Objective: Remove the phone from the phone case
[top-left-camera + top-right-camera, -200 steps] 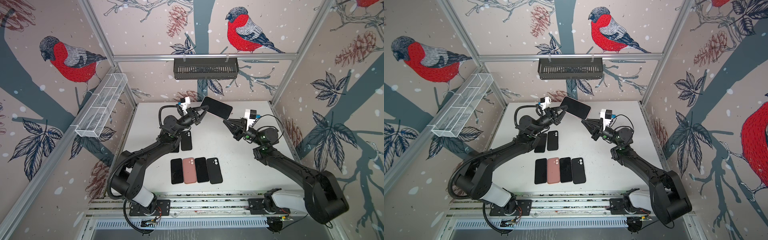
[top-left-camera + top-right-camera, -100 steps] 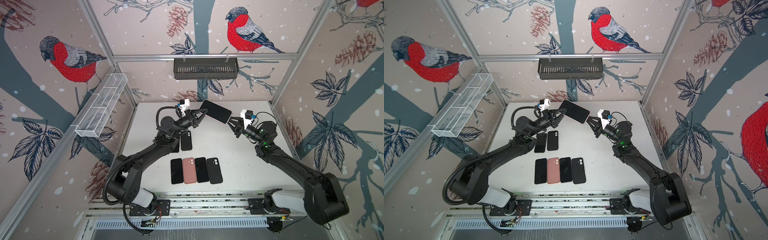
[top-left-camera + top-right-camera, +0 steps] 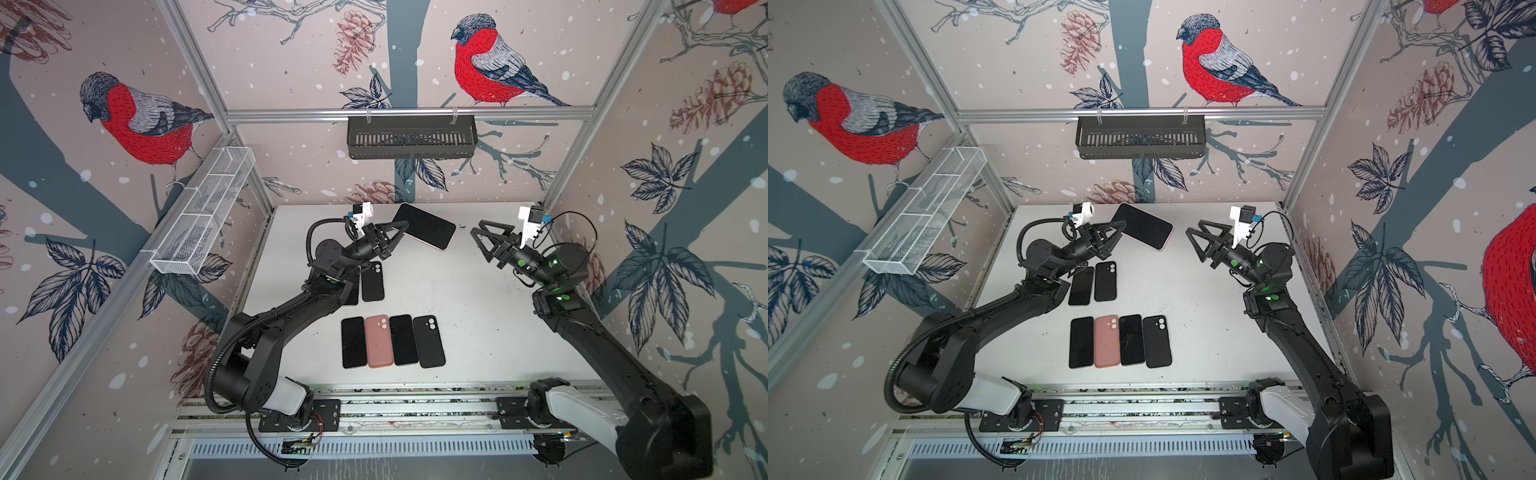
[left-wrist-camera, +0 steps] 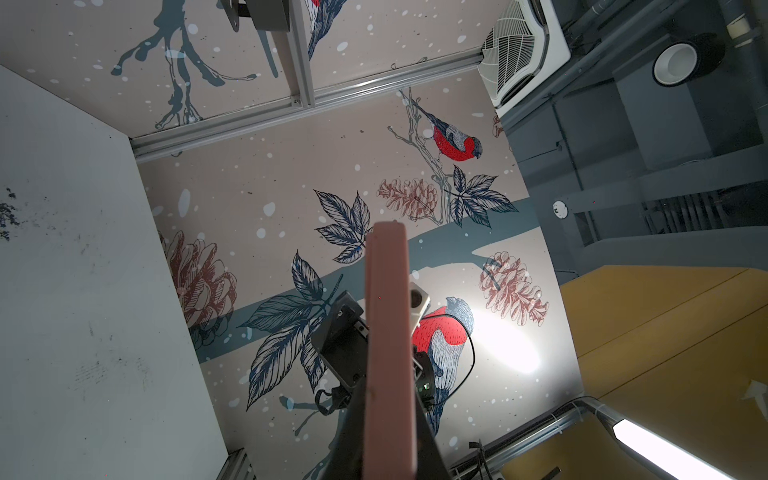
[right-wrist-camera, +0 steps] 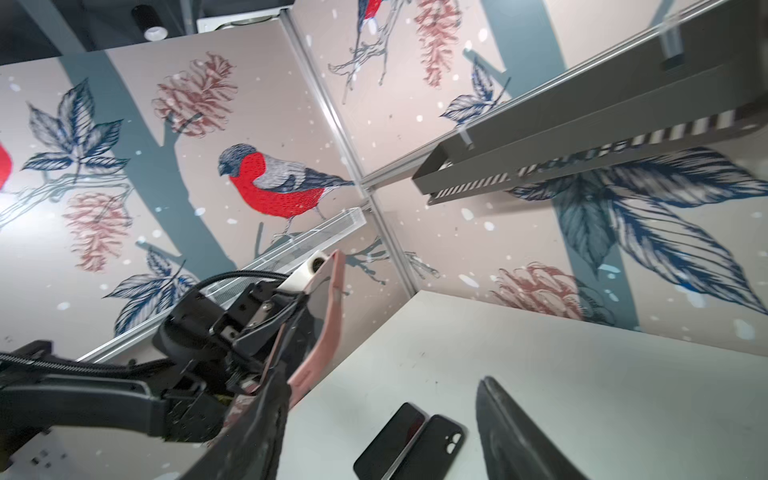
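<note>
Your counter is laid out as a sorting surface. A row of four lies near the front, dark slabs and one pink case side by side, and a pair lies further back beside the left arm. Judging by that, loose pieces are kept flat and clear of the working space.

The phone in its pink case is up off the counter over the far side, screen upward and tilted, so both faces and the free end stay reachable. Your left pincer is clenched on its near end and acts as the anchor. Your right pincer faces the free end but stands apart from it, jaws spread and empty. I judge it is placed to take a corner of the case.

In the right wrist view the pink rim looks bowed off the glass. I cannot tell whether a corner is free.
</note>
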